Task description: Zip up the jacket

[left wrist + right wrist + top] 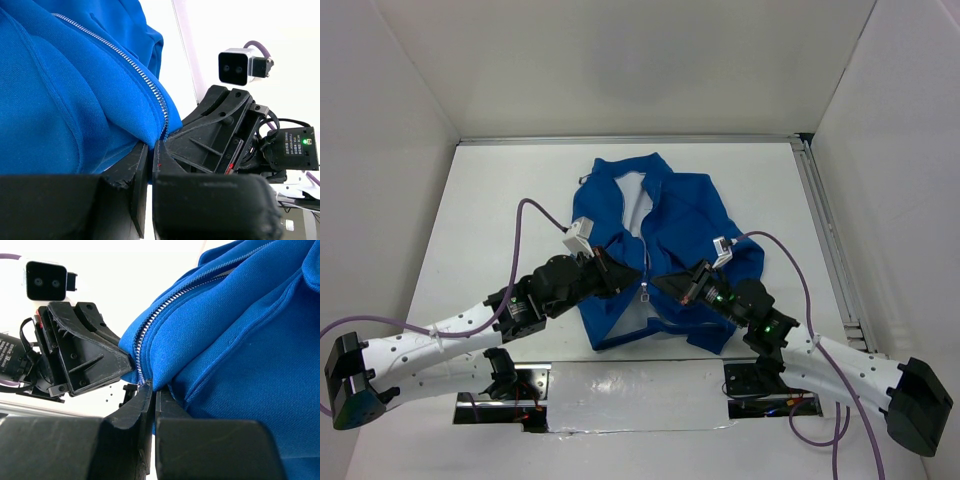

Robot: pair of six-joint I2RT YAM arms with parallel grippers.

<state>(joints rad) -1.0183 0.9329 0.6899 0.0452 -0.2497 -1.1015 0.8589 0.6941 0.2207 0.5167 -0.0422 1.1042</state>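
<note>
Your arms angle inward over the bench [490, 220]. Left fingers [132, 175] and right fingers [132, 415] are both pinched tight on the jacket [690, 215] by the zipper [645, 255], leaving its bottom end in view.

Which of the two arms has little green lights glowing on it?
The right arm: green lights glow near its wrist in the top view. The left arm, on the other side of the jacket, shows none.
</note>
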